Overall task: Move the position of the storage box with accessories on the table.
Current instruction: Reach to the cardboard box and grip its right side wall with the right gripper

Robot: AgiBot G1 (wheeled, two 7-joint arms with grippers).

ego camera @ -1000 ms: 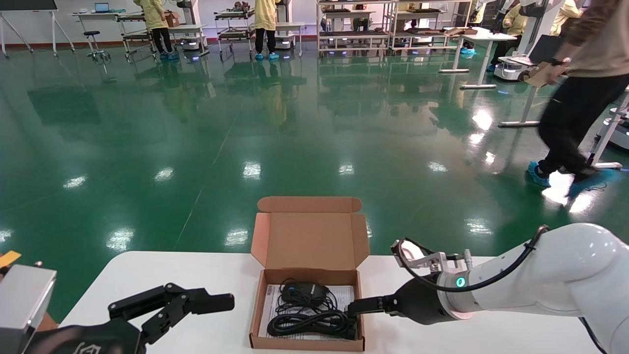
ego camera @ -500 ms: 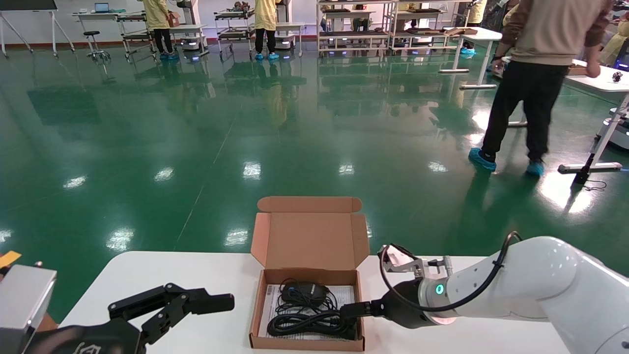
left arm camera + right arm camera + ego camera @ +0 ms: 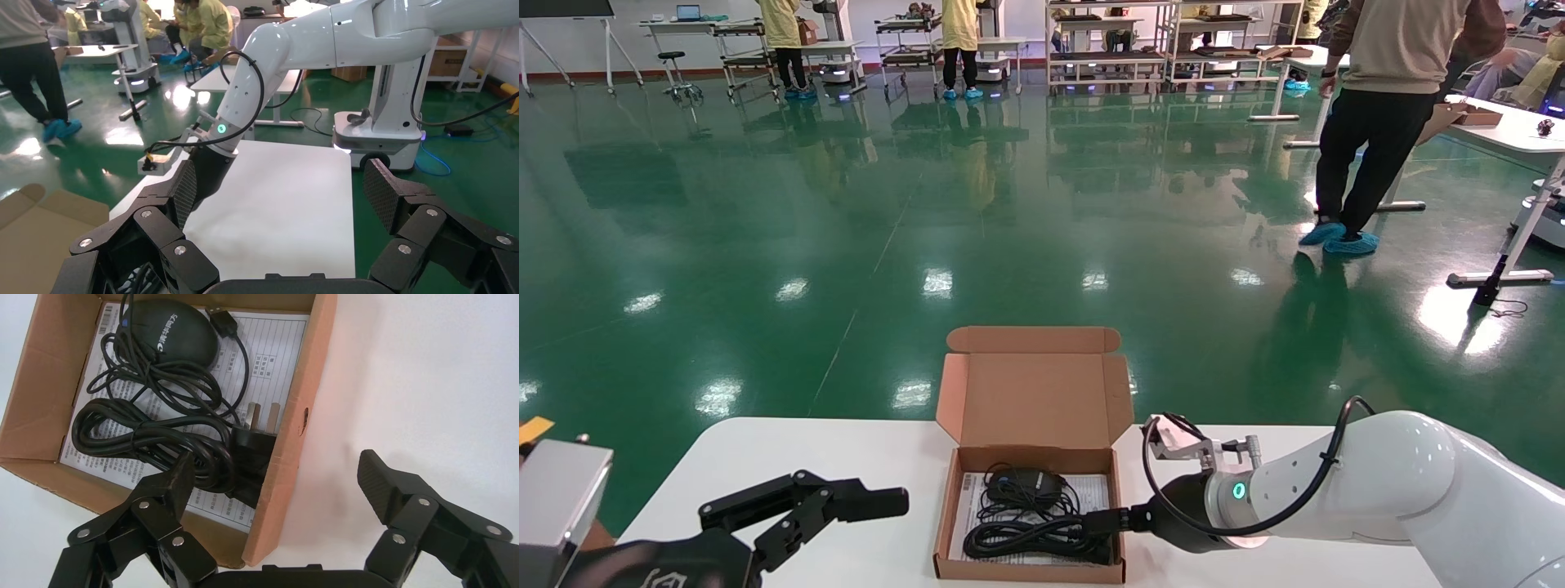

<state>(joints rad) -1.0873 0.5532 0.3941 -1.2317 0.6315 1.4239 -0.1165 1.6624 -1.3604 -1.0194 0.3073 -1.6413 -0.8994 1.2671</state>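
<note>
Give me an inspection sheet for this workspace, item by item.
Surface: white table, bare beside the box.
Job's things: cardboard box with lid flap up, at the table's middle; inside, a black mouse, a coiled black power cord with plug, and a printed sheet underneath.
Clutter: nothing seen.
Grippers: right pincer open, straddling the box's right wall, one finger over the cord, the other outside. Left pincer open, above the table left of the box.
Cables: black hose looped along the right wrist.
Surroundings: green floor, people, shelving carts and desks behind.
</note>
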